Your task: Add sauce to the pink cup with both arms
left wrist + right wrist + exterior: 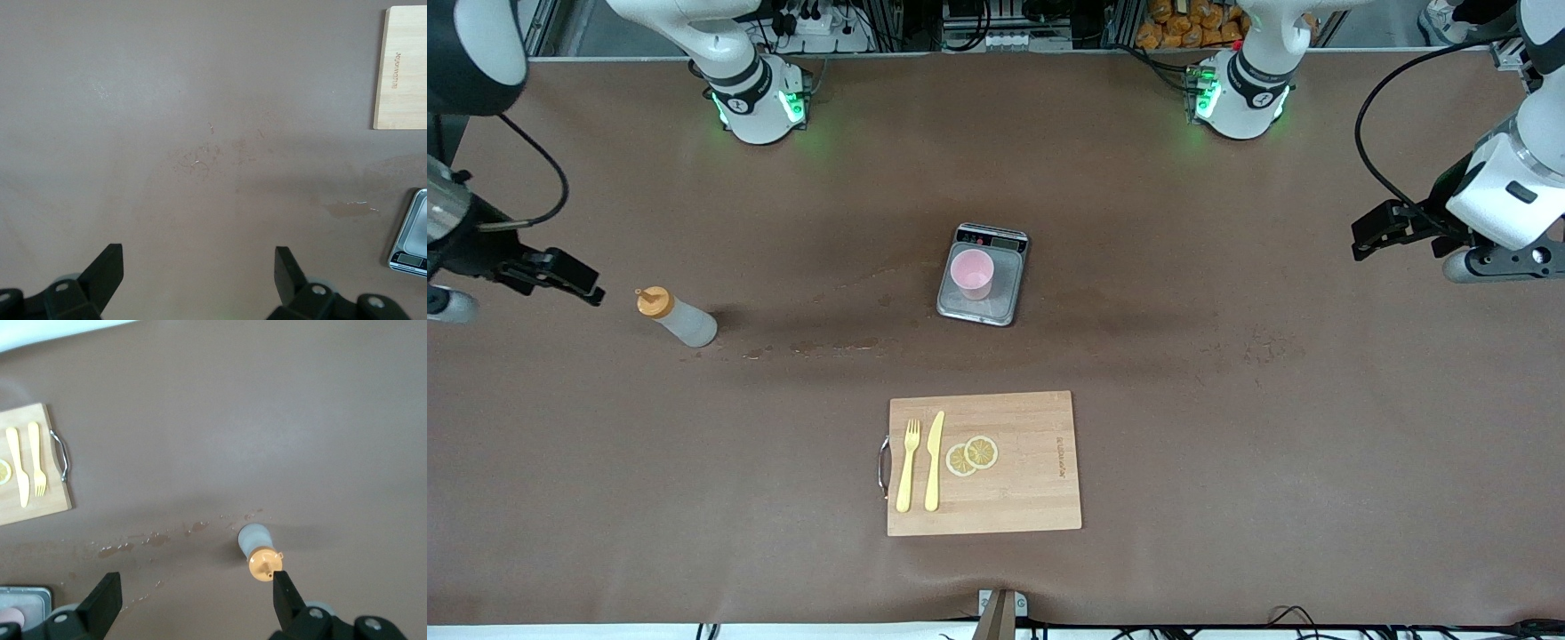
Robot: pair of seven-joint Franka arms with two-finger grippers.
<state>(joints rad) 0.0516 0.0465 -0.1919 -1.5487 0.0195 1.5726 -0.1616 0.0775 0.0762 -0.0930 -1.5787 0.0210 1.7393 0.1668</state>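
The pink cup [971, 272] stands upright on the tray of a small kitchen scale [1000, 313] near the middle of the table, a placing that would let any sauce poured in be weighed; whether the cup holds sauce already cannot be told. The sauce bottle [679, 319], clear-bodied with an orange nozzle cap [653, 302], stands on the table at about nine o'clock from the cup, well apart from it toward the right arm's end. Wet smears [818, 348] streak the brown cover between bottle and scale. The right gripper [560, 273] hangs over the table near the bottle's cap, its fingers spread wide and holding nothing; in the right wrist view the bottle [257, 547] sits just by one fingertip [280, 587], so that arm looks placed to handle the bottle. The left gripper [1383, 229] hovers over bare table at about three o'clock from the cup, fingers [107, 267] parted and empty, waiting. At six o'clock from the scale lies a wooden cutting board [1032, 498] with a fork [907, 465], a knife [934, 460] and two lemon slices [971, 455]. The scene would fit the bottle awaiting a pour or set down after one.
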